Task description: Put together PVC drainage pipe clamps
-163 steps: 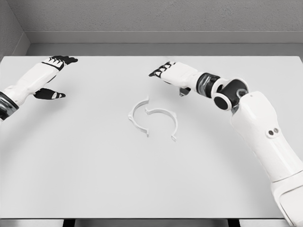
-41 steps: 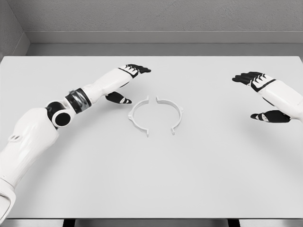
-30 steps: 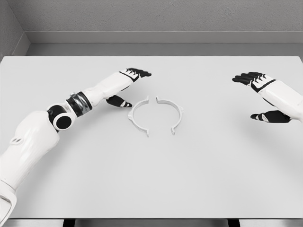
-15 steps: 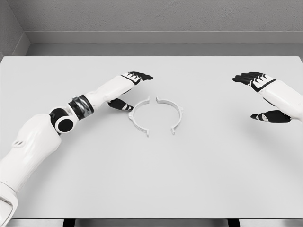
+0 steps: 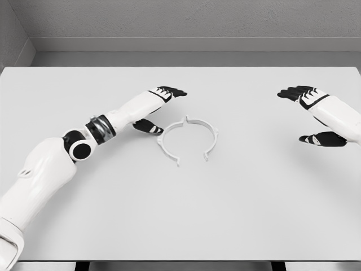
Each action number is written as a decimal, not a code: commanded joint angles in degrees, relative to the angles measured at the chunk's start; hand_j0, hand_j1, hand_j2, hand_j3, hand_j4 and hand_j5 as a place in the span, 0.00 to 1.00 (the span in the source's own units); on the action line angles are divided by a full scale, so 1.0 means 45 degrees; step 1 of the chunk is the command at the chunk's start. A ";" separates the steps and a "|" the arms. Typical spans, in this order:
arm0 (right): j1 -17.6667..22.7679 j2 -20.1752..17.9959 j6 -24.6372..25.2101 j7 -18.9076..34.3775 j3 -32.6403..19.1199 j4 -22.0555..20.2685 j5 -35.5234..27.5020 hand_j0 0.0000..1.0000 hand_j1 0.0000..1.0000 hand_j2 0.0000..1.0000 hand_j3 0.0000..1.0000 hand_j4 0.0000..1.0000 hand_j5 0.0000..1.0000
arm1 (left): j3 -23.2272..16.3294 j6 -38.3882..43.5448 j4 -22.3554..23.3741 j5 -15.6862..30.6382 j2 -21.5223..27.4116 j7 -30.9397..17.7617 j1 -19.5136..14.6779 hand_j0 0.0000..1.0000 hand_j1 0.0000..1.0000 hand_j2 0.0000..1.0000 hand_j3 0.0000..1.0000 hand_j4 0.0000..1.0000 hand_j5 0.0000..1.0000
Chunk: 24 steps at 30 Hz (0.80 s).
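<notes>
While unmarked, clamp halves (image 5: 188,139) beside open-fingered left hand (image 5: 158,108).

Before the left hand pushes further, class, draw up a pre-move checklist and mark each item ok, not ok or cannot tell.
1. Left hand open, holding nothing: ok.
2. Its thumb touching the left clamp half: cannot tell.
3. Top ends of the left half and the right clamp half meeting: ok.
4. Bottom ends closed: not ok, a gap shows.
5. Right hand clear of the clamp, at the table's right side: ok.
</notes>
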 commanded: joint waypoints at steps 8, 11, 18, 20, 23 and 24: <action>0.0000 -0.0009 0.0035 -0.0007 -0.0006 -0.0005 -0.0095 1.00 1.00 1.00 1.00 1.00 1.00 | 0.0127 0.0001 0.0000 0.0106 0.0153 0.0007 -0.0156 1.00 1.00 1.00 1.00 1.00 1.00; 0.0000 -0.0009 0.0035 -0.0007 -0.0006 -0.0005 -0.0095 1.00 1.00 1.00 1.00 1.00 1.00 | 0.0127 0.0001 -0.0254 0.0126 0.0582 0.0007 -0.0176 1.00 1.00 1.00 1.00 1.00 1.00; 0.0000 -0.0009 0.0035 -0.0007 0.0013 -0.0005 -0.0075 1.00 1.00 1.00 1.00 1.00 1.00 | 0.0088 0.0001 -0.1621 0.0126 0.1423 0.0026 0.0175 1.00 1.00 1.00 1.00 1.00 1.00; 0.0000 -0.0009 0.0035 -0.0007 0.0013 -0.0005 -0.0075 1.00 1.00 1.00 1.00 1.00 1.00 | 0.0049 0.0001 -0.1797 0.0106 0.1423 0.0007 0.0312 1.00 1.00 1.00 1.00 1.00 1.00; -0.0019 0.0010 0.0035 -0.0007 0.0033 -0.0005 -0.0075 1.00 1.00 1.00 1.00 1.00 1.00 | 0.0049 0.0001 -0.2149 0.0106 0.1501 0.0007 0.0469 1.00 1.00 1.00 1.00 1.00 1.00; -0.0020 0.0010 0.0035 -0.0007 0.0033 -0.0005 -0.0075 1.00 1.00 1.00 1.00 1.00 1.00 | 0.0049 0.0001 -0.2168 0.0126 0.1520 0.0007 0.0488 1.00 1.00 1.00 1.00 1.00 1.00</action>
